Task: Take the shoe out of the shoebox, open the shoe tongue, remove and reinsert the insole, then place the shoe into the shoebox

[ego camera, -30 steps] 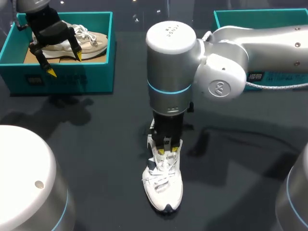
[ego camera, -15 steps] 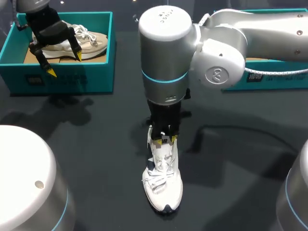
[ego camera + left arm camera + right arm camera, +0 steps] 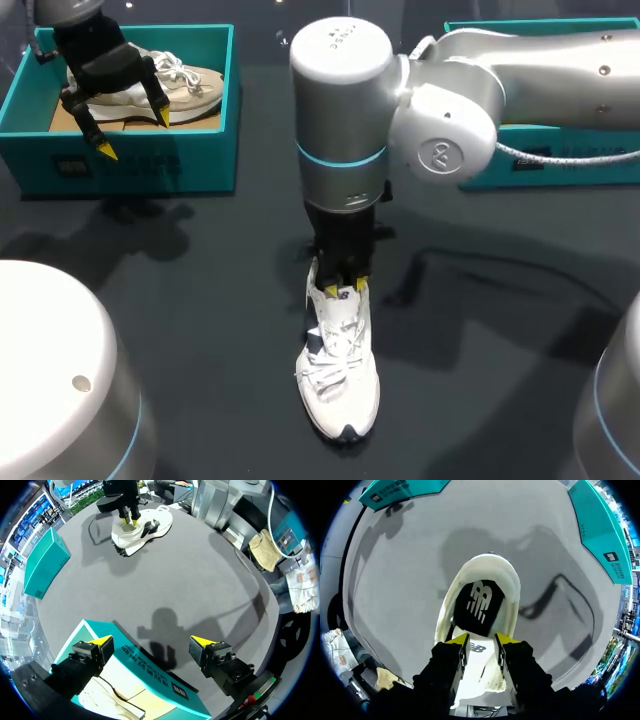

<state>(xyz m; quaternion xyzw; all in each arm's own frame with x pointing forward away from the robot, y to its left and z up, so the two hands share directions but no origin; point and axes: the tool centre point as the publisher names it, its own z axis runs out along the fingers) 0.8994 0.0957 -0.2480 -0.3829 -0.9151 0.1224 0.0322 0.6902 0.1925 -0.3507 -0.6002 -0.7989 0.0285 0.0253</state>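
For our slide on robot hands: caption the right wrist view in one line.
Right fingers grip the tongue of the white shoe, black insole showing ahead, on a grey table.

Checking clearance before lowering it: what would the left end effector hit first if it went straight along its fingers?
Likely the teal shoebox, its front wall lying between the open fingers of the left end effector. Depth is unclear; it could just miss and reach the table.
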